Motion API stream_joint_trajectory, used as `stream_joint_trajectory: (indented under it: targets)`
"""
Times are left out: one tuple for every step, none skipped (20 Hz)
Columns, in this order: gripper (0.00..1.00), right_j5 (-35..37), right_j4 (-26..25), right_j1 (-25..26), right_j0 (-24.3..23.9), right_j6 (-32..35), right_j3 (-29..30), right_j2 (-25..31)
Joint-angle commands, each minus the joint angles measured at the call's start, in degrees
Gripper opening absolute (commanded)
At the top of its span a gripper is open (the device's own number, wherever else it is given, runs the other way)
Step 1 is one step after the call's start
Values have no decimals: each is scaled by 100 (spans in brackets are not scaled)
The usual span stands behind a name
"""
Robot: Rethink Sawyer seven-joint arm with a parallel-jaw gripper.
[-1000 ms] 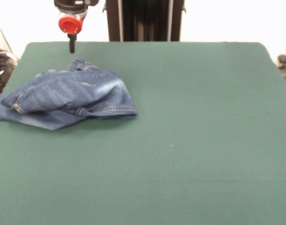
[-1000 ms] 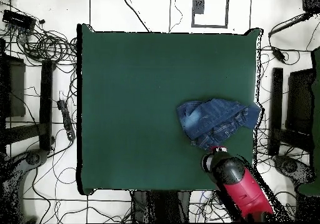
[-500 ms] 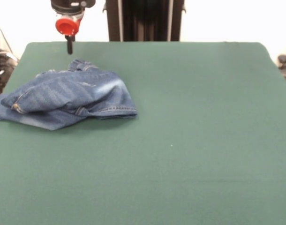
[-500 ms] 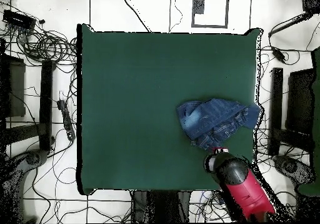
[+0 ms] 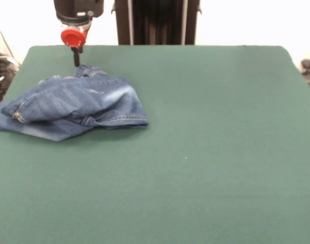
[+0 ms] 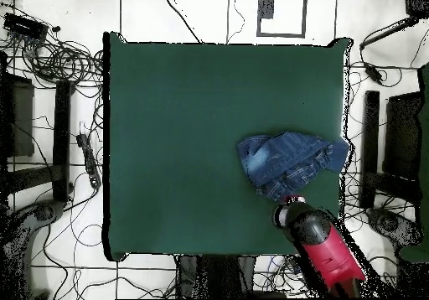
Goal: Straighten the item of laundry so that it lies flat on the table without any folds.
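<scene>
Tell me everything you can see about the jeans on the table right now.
The jeans are blue denim with a faded pale patch and orange-tan stitching along a hem. They lie crumpled in a folded heap, not flat, on the green table. In the front view they sit near its left edge, one flap reaching that edge. Only the table visibly touches them. The gripper hangs just behind the heap's far end; whether it touches the cloth cannot be told.

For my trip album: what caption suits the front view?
Robot gripper poised just above crumpled blue jeans on a green table.
</scene>
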Motion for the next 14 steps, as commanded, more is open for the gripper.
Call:
stream_joint_trajectory:
  targets:
    - [100,-389,87,491,120,847,-321,988]
    - [100,-397,98,511,138,852,-343,979]
    - [100,-423,91,527,114,846,-352,1002]
    - [100,-449,84,543,91,840,-361,1026]
    - [100,-475,77,559,67,835,-370,1050]
    - [100,-494,70,563,43,832,-370,1079]
    - [100,-529,57,549,1,833,-355,1121]
    - [100,-532,55,544,-9,829,-359,1135]
    - [100,-558,47,526,-45,834,-344,1188]
    - [100,-545,52,526,-43,829,-353,1190]
    - [100,-568,49,532,-61,828,-361,1218]
    - [100,-579,54,535,-65,834,-366,1227]
    - [100,-596,46,540,-90,828,-369,1258]
    - [100,-627,37,542,-117,833,-363,1291]
